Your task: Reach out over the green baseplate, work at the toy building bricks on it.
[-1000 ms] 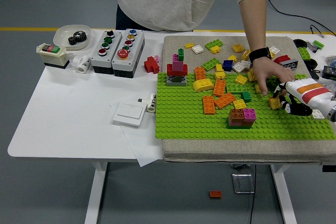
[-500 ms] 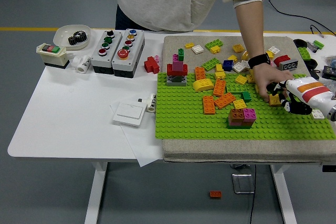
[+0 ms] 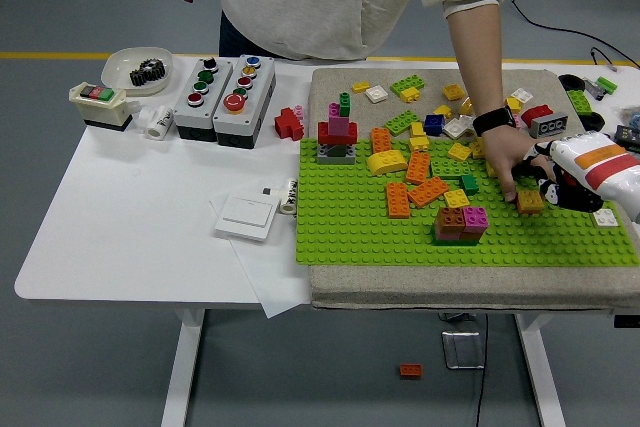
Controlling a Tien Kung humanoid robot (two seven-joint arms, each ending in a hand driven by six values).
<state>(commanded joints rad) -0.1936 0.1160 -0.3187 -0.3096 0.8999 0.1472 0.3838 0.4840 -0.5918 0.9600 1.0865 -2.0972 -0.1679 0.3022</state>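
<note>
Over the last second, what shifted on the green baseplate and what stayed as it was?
The right hand has risen a little. The person's hand slid nearer, its fingers now pressing by the mustard brick, which moved slightly closer too. The brown and pink stack, orange bricks and green baseplate stayed put.

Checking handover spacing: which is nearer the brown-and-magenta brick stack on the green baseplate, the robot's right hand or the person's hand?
The person's hand, up and right of the stack, is nearer. The robot's right hand sits farther right. No left hand in view.
</note>
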